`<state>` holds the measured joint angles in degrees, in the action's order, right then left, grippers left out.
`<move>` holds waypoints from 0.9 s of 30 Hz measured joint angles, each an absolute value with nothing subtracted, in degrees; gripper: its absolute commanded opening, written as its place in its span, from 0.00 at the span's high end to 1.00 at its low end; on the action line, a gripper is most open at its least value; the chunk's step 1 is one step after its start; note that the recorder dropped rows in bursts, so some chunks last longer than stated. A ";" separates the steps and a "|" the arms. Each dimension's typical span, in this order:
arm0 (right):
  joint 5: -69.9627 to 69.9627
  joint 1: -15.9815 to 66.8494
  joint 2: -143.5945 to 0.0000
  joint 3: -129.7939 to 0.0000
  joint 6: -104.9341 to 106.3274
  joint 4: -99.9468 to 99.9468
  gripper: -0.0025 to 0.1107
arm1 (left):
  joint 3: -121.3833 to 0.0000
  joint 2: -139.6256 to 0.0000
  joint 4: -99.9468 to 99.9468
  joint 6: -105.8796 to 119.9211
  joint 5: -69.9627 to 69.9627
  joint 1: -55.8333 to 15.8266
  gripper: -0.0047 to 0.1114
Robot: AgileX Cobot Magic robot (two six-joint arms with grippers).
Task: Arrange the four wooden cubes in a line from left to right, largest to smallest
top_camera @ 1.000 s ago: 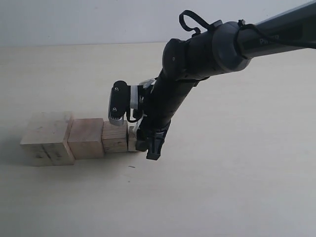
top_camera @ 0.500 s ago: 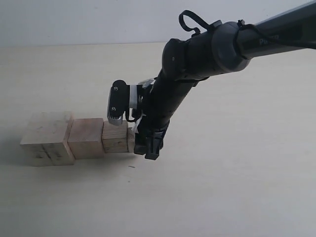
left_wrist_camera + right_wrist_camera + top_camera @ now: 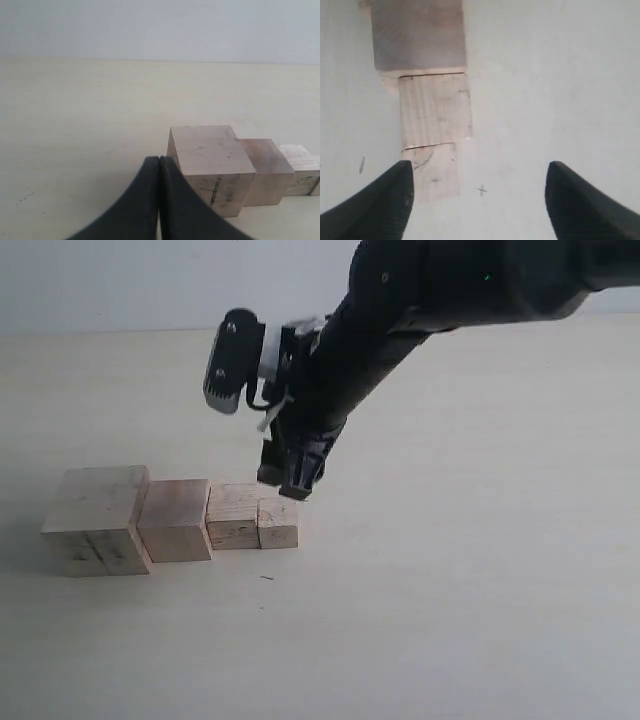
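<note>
Four pale wooden cubes sit side by side in a row on the table: the largest cube [image 3: 95, 518] at the left, then the second cube [image 3: 175, 520], the third cube [image 3: 233, 516] and the smallest cube [image 3: 278, 523] at the right end. My right gripper [image 3: 291, 480] hangs open just above the smallest cube [image 3: 436, 171], holding nothing. In the left wrist view my left gripper [image 3: 159, 161] is shut and empty, well above the table. The left gripper does not show in the exterior view.
The pale tabletop [image 3: 450, 590] stretches around the row. A small dark mark [image 3: 265, 578] lies in front of the cubes. A plain light wall [image 3: 150, 285] stands behind the table.
My right gripper has risen from table level beside the smallest cube to just above it, uncovering that cube. The cubes have stayed in place.
</note>
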<state>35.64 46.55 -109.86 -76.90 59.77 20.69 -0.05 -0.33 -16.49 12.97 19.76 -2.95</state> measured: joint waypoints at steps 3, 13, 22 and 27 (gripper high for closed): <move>35.64 46.55 -104.75 -76.90 50.16 13.32 0.73 | -0.05 -0.33 -16.49 12.97 19.76 -2.95 0.96; 33.67 43.31 -77.25 -64.37 14.21 -1.36 0.98 | -0.05 -0.33 -16.49 12.97 19.76 -2.95 0.96; 11.79 43.31 -44.32 -23.04 4.20 -1.44 0.98 | -0.05 -0.33 -16.49 12.97 19.76 -2.95 0.96; 0.34 43.31 -28.36 -6.16 0.84 -1.44 0.98 | -0.05 -0.33 -16.49 12.97 19.76 -2.95 0.96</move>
<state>0.34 43.31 -28.36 -6.16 0.84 -1.44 -0.05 -0.33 -16.49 12.97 19.76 -2.95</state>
